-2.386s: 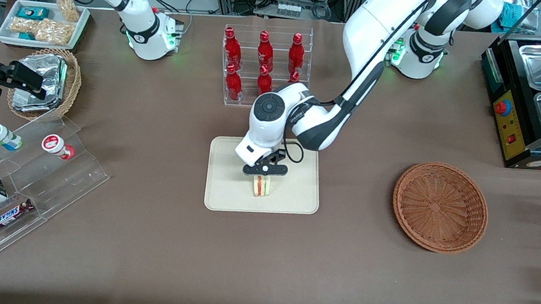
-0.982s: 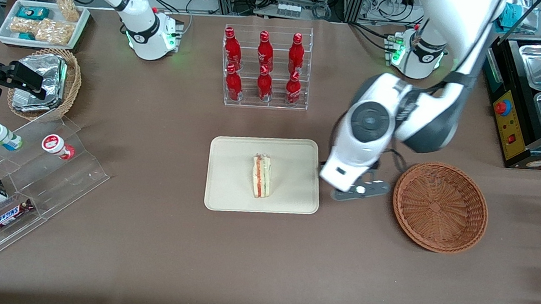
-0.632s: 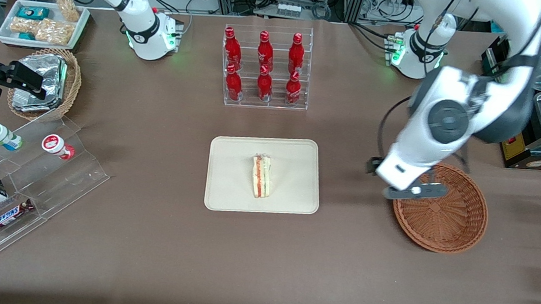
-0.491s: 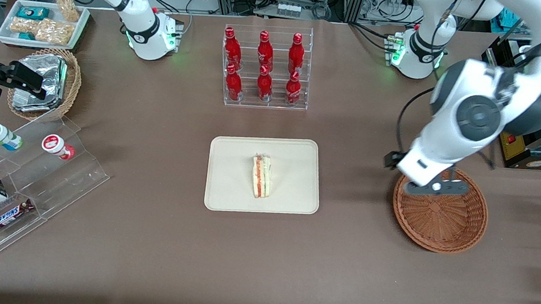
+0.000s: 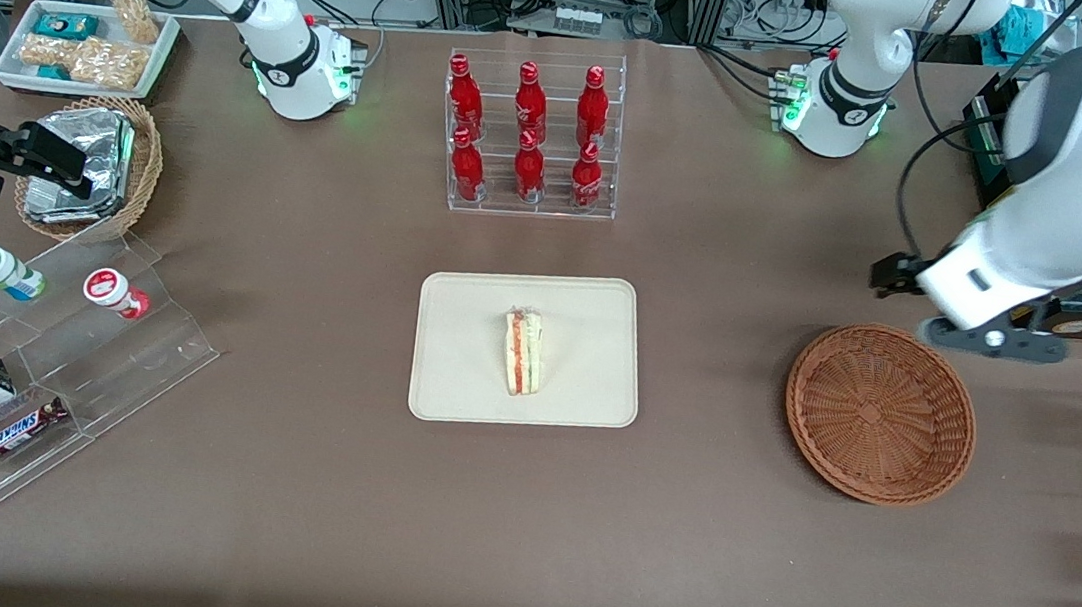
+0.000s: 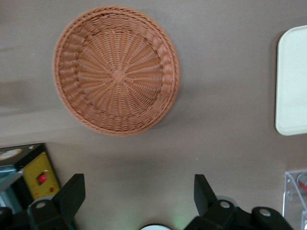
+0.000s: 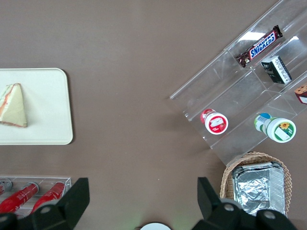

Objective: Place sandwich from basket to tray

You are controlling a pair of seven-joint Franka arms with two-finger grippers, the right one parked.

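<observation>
The sandwich (image 5: 522,365) lies on the cream tray (image 5: 463,336) at mid-table, its red and green filling edge facing up. Nothing touches it; it also shows in the right wrist view as a white wedge (image 7: 13,105) on the tray (image 7: 48,108). The reddish-brown wicker basket (image 5: 879,413) sits toward the working arm's end with nothing in it. My left gripper (image 5: 990,339) hangs above the table, a little farther from the front camera than the basket. Its wrist view shows it (image 6: 139,196) open and holding nothing, with the basket (image 6: 116,69) and a tray corner (image 6: 292,81) in sight.
A clear rack of red bottles (image 5: 530,137) stands farther back than the tray. A black appliance with a red button (image 5: 1021,233) is close to the gripper. Toward the parked arm's end are acrylic steps with snacks (image 5: 42,362), a tan basket of foil packets (image 5: 93,166) and a white snack tray (image 5: 86,45).
The gripper was shut on the sandwich on the tray, then let go. The arm rose and swung over the basket toward the working arm's end. The sandwich stays on the tray.
</observation>
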